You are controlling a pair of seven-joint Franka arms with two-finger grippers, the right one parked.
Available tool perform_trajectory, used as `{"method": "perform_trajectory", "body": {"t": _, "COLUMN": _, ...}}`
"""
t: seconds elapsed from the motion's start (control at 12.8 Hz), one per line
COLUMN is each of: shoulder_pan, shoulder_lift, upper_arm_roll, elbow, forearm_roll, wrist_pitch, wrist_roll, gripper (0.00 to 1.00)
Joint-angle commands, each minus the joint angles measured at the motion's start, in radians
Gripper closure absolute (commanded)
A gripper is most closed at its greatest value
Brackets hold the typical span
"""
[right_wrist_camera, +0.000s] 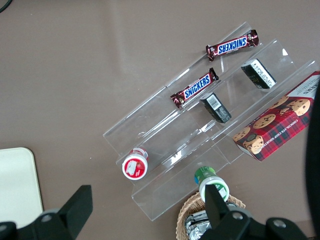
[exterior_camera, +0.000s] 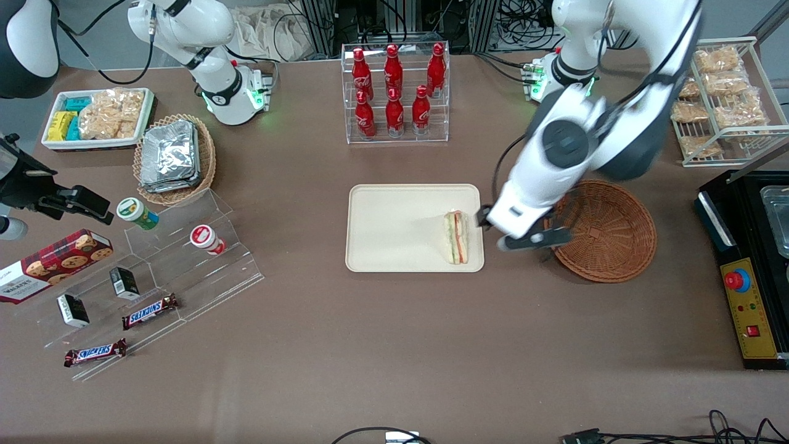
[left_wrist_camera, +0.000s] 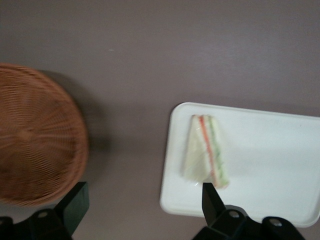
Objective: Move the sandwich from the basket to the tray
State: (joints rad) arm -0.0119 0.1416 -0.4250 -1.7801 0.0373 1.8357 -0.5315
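Note:
The sandwich (exterior_camera: 457,237) (left_wrist_camera: 206,152), a pale wedge with green and pink-red layers, lies on the cream tray (exterior_camera: 394,228) (left_wrist_camera: 270,150), close to the tray's edge nearest the basket. The reddish-brown wicker basket (exterior_camera: 607,231) (left_wrist_camera: 35,145) stands beside the tray, toward the working arm's end, with nothing in it. My left gripper (exterior_camera: 511,231) (left_wrist_camera: 144,195) hovers open over the bare table strip between tray and basket, holding nothing. One finger (left_wrist_camera: 210,195) is over the tray's edge by the sandwich.
A clear rack of red bottles (exterior_camera: 394,92) stands farther from the front camera than the tray. A wire rack of bagged snacks (exterior_camera: 721,98) and a black control box (exterior_camera: 749,271) sit at the working arm's end. An acrylic stand with snacks (exterior_camera: 154,271) is toward the parked arm's end.

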Motion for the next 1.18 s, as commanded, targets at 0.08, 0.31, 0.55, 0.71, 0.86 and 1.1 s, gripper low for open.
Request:
{"method": "perform_trajectory", "body": {"t": 0.08, "shoulder_pan": -0.031, "shoulder_lift": -0.176, "upper_arm_roll": 0.246, "elbow": -0.014, "forearm_roll": -0.045, "wrist_pitch": -0.177, "wrist_roll": 0.273, "gripper": 0.00}}
{"method": "perform_trajectory", "body": {"t": 0.31, "shoulder_pan": -0.031, "shoulder_lift": -0.263, "upper_arm_roll": 0.336, "elbow": -0.105, "forearm_roll": -0.030, "wrist_pitch": -0.153, "wrist_roll": 0.321, "gripper": 0.00}}
{"method": "perform_trajectory", "body": {"t": 0.55, "shoulder_pan": -0.043, "shoulder_lift": -0.273, "upper_arm_roll": 0.425, "elbow": -0.056, "forearm_roll": -0.008, "wrist_pitch": -0.165, "wrist_roll": 0.323, "gripper": 0.00}}
{"method": "perform_trajectory", "body": {"t": 0.71, "shoulder_pan": -0.053, "shoulder_lift": -0.273, "upper_arm_roll": 0.459, "elbow": -0.027, "forearm_roll": -0.011, "wrist_pitch": -0.211, "wrist_roll": 0.323, "gripper": 0.00}}
{"method": "perform_trajectory", "body": {"t": 0.86, "shoulder_pan": -0.042, "shoulder_lift": -0.270, "upper_arm_roll": 0.465, "elbow": -0.009, "forearm_roll": -0.026, "wrist_pitch": -0.210, "wrist_roll": 0.318, "gripper": 0.00}}
{"method": "perform_trajectory", "body": {"t": 1.1, "shoulder_pan": -0.045, "shoulder_lift": -0.261, "upper_arm_roll": 0.476, "elbow": 0.028, "forearm_roll": -0.028, "wrist_pitch": -0.219, "wrist_roll": 0.312, "gripper": 0.00}}
